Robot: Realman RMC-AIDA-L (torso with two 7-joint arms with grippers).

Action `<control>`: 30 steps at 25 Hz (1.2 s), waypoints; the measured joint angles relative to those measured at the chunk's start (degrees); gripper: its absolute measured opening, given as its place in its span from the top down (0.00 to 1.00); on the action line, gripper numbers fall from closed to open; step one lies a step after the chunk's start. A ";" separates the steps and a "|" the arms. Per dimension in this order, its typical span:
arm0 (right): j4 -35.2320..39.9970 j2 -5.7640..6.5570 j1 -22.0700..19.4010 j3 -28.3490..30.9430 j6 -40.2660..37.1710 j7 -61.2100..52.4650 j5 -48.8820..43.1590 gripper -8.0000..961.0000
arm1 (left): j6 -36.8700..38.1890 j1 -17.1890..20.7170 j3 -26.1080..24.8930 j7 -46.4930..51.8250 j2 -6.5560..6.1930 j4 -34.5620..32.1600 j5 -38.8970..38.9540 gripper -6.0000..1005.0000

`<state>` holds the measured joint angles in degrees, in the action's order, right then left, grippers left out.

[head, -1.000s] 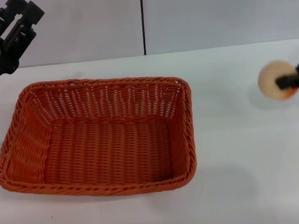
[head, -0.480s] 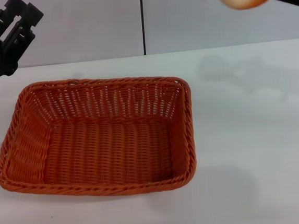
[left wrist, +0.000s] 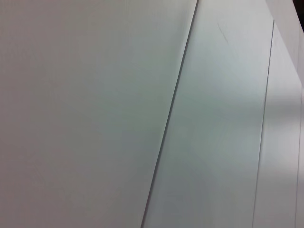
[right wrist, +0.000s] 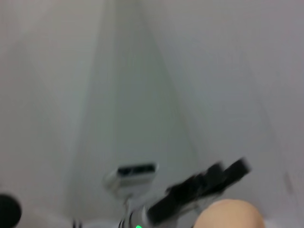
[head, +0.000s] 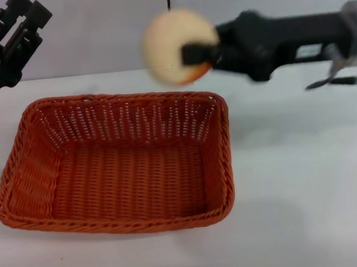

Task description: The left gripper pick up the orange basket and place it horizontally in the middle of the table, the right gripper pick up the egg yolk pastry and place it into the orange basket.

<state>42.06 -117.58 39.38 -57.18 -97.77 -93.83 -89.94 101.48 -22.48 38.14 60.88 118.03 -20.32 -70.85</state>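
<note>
The orange basket point(head: 115, 164) lies lengthwise on the white table point(head: 295, 179), left of centre. The egg yolk pastry point(head: 177, 46), cream with an orange blush, hangs in the air above the basket's far right rim, with my right gripper point(head: 196, 52) shut on it; the black arm reaches in from the right. The pastry point(right wrist: 231, 214) also shows at the edge of the right wrist view. My left gripper point(head: 22, 22) is raised at the far left, above and behind the basket, its fingers apart and holding nothing. The left wrist view shows only wall panels.
A grey panelled wall point(head: 267, 7) with a dark vertical seam stands behind the table. Bare tabletop stretches to the right of and in front of the basket.
My right gripper lifted the pastry off the table at the right, then carried it left through the air to above the basket's far rim. Left arm and basket stayed still.
</note>
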 joint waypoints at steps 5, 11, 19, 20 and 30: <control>-0.39 -0.48 1.33 -6.89 4.93 -0.86 -0.63 0.92 | -0.02 -0.06 0.00 -0.01 0.00 0.07 -0.04 0.45; 0.33 -0.51 0.12 -6.69 4.93 -0.89 -0.64 0.81 | 0.00 0.30 0.00 -0.05 0.00 0.19 -0.06 0.45; 3.48 -0.36 -3.14 -5.19 2.97 -0.92 0.00 0.48 | -0.02 0.29 0.00 0.01 0.16 0.22 -0.17 0.45; 4.44 -0.51 -3.96 -4.74 2.69 -0.91 0.02 0.44 | -0.01 0.28 0.00 0.01 0.20 0.27 -0.18 0.45; 6.59 -1.21 -13.38 4.16 0.84 8.76 4.95 0.19 | -0.13 0.15 -0.44 -0.46 0.26 0.69 0.05 0.45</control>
<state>48.65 -118.79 26.00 -53.01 -96.93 -85.07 -84.99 101.34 -22.33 37.70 60.42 118.29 -19.63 -70.80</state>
